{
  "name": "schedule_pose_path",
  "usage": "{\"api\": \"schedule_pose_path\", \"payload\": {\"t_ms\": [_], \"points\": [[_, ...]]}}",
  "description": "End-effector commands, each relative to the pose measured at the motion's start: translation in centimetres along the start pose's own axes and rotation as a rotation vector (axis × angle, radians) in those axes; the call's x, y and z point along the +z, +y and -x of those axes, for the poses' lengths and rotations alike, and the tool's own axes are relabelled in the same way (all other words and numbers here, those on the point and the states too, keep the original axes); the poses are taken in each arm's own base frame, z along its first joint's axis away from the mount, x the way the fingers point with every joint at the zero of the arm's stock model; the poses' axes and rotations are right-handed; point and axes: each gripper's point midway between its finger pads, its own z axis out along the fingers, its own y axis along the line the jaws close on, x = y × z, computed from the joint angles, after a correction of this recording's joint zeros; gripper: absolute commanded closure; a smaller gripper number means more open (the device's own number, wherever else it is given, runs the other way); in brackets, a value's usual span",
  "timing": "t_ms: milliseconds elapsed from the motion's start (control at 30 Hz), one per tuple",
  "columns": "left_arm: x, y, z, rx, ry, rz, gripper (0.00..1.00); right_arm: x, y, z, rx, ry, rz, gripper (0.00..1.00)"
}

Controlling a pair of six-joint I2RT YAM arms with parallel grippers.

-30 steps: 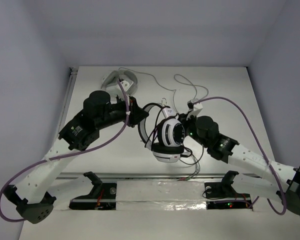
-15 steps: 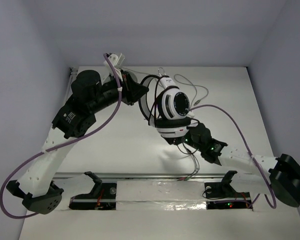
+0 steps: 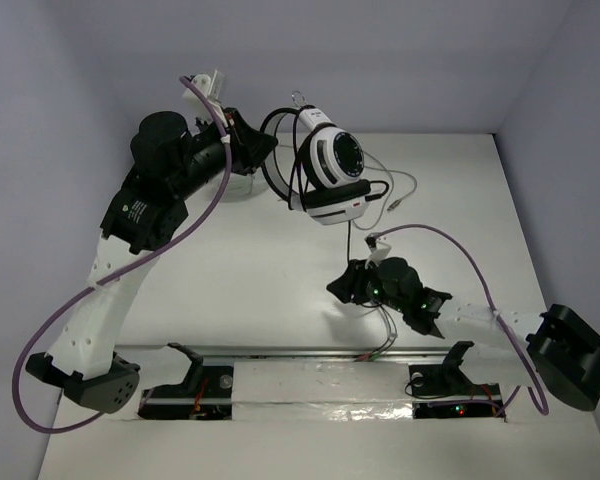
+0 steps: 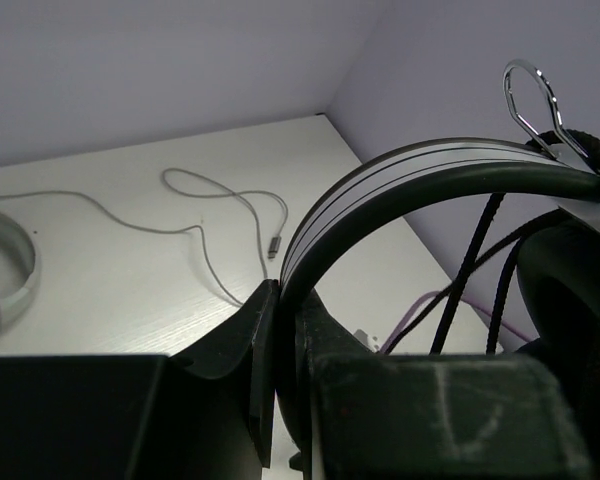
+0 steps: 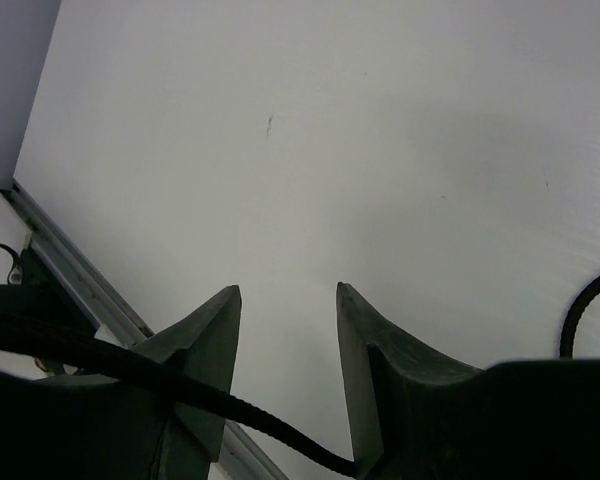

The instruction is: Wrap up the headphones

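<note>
The headphones (image 3: 330,170), with white earcups, black pads and a thin black headband (image 4: 400,185), hang in the air at the back of the table. My left gripper (image 3: 263,150) is shut on the headband (image 3: 280,180); in the left wrist view its jaws (image 4: 285,295) pinch the band edge-on. The thin black cable (image 3: 349,240) drops from the earcups to my right gripper (image 3: 338,290), which sits low over the table. My right gripper (image 5: 288,300) is open; the cable (image 5: 230,410) crosses deep between its fingers, ungripped.
The other headphones, all white (image 4: 5,270), lie at the back left with their grey cable (image 4: 220,250) looped over the table, seen in the left wrist view. A metal hook (image 4: 530,95) sits on the held headband. A rail (image 3: 300,352) runs along the near edge.
My left arm has lifted the headphones up and toward the back left. My right gripper has come away from the earcups, down and toward the near edge, with the cable stretched between.
</note>
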Motion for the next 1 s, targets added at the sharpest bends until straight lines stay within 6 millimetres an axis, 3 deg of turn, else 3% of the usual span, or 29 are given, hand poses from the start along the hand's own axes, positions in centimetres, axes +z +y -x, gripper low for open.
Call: {"api": "schedule_pose_path", "payload": {"t_ms": [0,100,200,233,333,433,467,500,533,567,767,833,867,900,967], "points": [[-1.8,-1.5,6.7,-0.034,-0.220,-0.021,1.00,-0.1,0.6,-0.3,0.044,0.013,0.037,0.51],[-1.5,-0.3,7.0,-0.052,-0.243,0.029,1.00,-1.0,0.1,-1.8,0.080,0.049,0.042,0.49],[-0.8,0.9,6.2,-0.083,-0.252,0.068,1.00,-1.5,0.7,-2.0,0.101,0.063,0.067,0.49],[-0.7,1.2,6.3,-0.103,-0.269,0.078,1.00,-1.6,1.0,-2.4,0.097,0.080,0.075,0.54],[0.1,4.7,4.8,-0.162,-0.306,0.211,1.00,-1.7,1.8,-3.5,0.072,0.135,0.060,0.77],[-0.1,7.7,4.7,-0.202,-0.385,0.334,1.00,-1.8,3.5,-3.7,0.036,0.160,0.074,0.90],[0.0,8.7,3.6,-0.227,-0.386,0.367,1.00,-1.9,3.4,-4.1,0.019,0.175,0.047,0.91],[0.0,9.6,3.3,-0.244,-0.397,0.394,1.00,-2.2,4.6,-5.0,-0.009,0.205,0.067,0.92],[0.1,11.7,2.5,-0.287,-0.431,0.463,1.00,-2.1,6.4,-4.7,-0.061,0.207,0.059,0.97],[0.1,11.7,2.5,-0.288,-0.431,0.464,1.00,-2.1,5.8,-5.1,-0.067,0.223,0.033,0.97],[1.0,16.8,-1.7,-0.277,-0.412,0.659,1.00,-3.7,9.5,-6.8,-0.195,0.317,0.052,1.00],[0.9,18.9,-3.8,-0.235,-0.380,0.748,1.00,-4.9,11.2,-6.0,-0.245,0.310,0.034,1.00],[0.5,20.3,-4.7,-0.212,-0.374,0.819,1.00,-5.5,10.8,-5.9,-0.275,0.321,-0.001,1.00],[0.2,21.6,-6.3,-0.190,-0.345,0.875,1.00,-6.1,12.5,-4.6,-0.284,0.298,0.017,1.00],[-0.1,22.5,-8.1,-0.143,-0.317,0.956,1.00,-7.6,13.0,-4.0,-0.340,0.310,-0.007,1.00]]}}
